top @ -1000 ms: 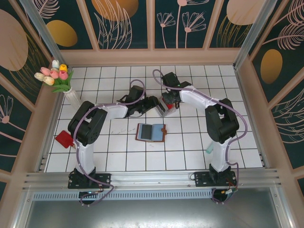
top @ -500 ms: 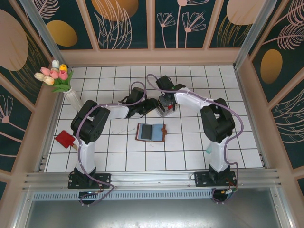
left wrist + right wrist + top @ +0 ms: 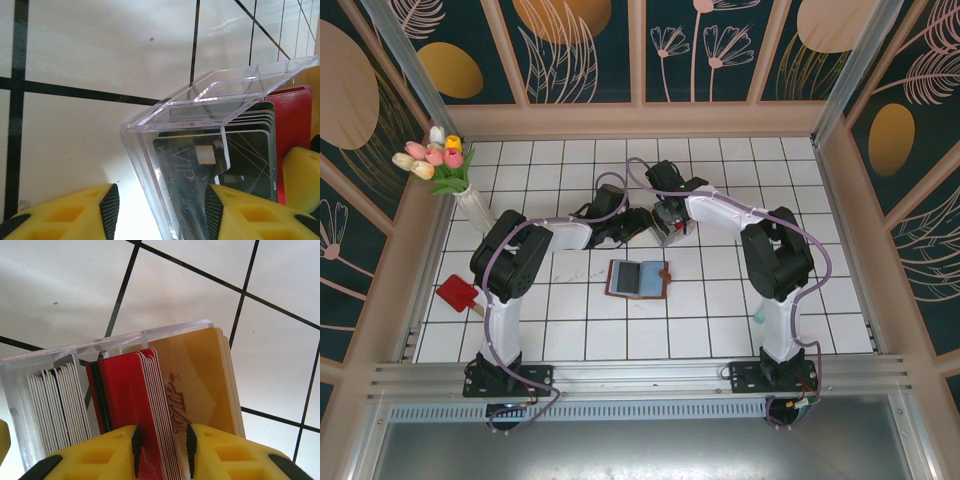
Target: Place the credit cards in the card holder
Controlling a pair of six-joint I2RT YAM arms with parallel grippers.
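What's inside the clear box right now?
The clear box holds three stacks side by side: black cards, red cards, tan-orange cards. Their lower ends and the box floor are hidden behind the right gripper, so no count.

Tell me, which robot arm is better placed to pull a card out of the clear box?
Right. The right gripper straddles the thin red plastic cards standing in the clear plastic box. The left gripper straddles that box's corner, probably steadying it.
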